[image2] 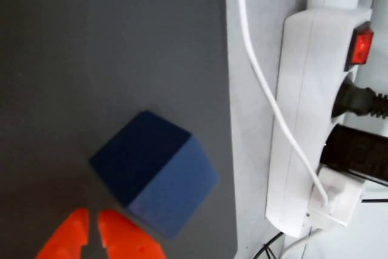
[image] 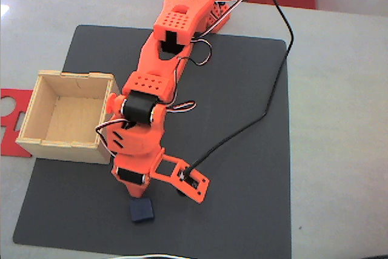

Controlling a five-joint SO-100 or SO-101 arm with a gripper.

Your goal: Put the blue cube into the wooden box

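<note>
The blue cube (image: pixel 141 210) lies on the dark mat near its front edge. In the wrist view the cube (image2: pixel 154 171) sits close up, one corner turned toward the camera. My orange gripper (image: pixel 134 190) hangs just behind the cube in the fixed view. Its two fingertips (image2: pixel 118 235) meet at the bottom left of the wrist view with a hairline gap, so the gripper (image2: pixel 92 235) is shut with nothing in it, just short of the cube. The wooden box (image: pixel 63 150) stands open-topped at the mat's left edge, beside the arm.
The dark mat (image: pixel 242 119) covers most of the grey table. A flat red plate (image: pixel 9 104) lies left of the box. A black cable (image: pixel 285 34) runs from the arm's wrist across the mat. A white power strip (image2: pixel 309 107) and a white cable (image2: pixel 267 89) lie beyond the mat's edge.
</note>
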